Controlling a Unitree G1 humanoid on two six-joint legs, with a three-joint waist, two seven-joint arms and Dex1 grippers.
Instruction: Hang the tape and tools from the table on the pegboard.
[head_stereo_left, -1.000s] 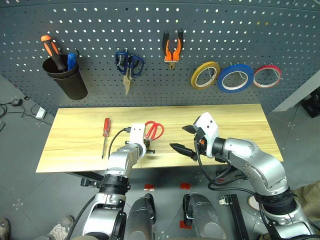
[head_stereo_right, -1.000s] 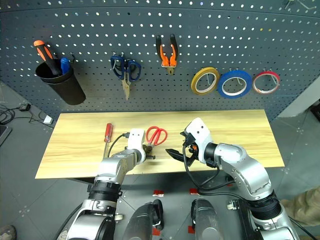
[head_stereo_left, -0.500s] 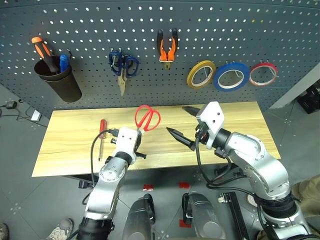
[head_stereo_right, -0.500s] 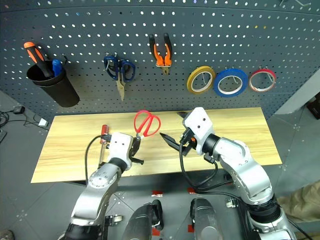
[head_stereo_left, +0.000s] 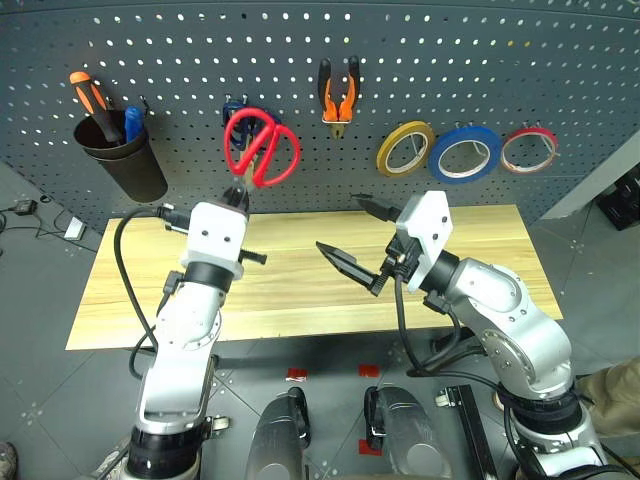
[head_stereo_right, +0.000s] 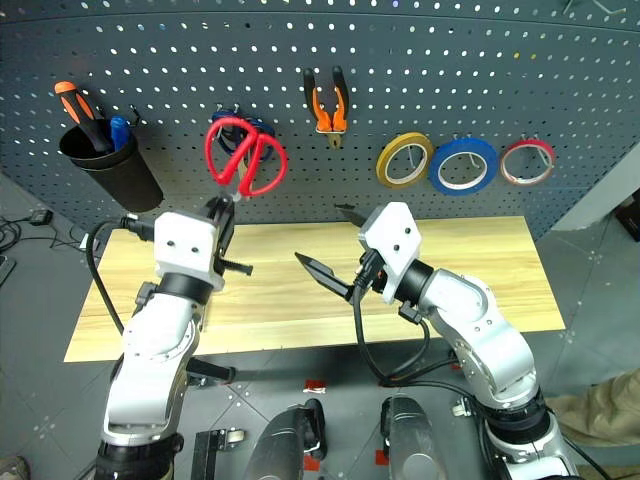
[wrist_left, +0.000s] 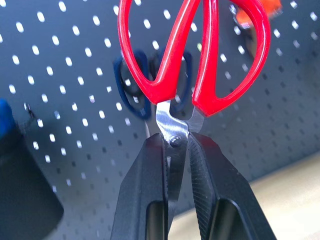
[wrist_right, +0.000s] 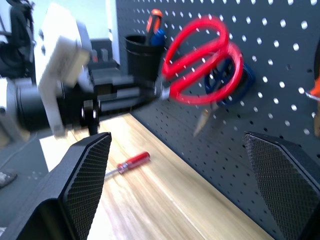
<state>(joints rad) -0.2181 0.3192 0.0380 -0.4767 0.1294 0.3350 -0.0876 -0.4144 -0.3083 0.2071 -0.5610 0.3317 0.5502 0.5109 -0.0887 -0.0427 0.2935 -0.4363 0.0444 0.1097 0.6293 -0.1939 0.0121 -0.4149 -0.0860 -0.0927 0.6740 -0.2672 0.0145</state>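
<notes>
Your left gripper clamped on steel blades of red-handled scissors, handles up, raised before dark grey perforated pegboard, overlapping blue-handled scissors hung there. Your right gripper spread wide, holding nothing, above light wood-grain table. Slim red-handled screwdriver lies on table. Orange-and-black pliers and flat blue tape ring hang on pegboard.

Head eyes overlook pegboard; wrist views close on it.
</notes>
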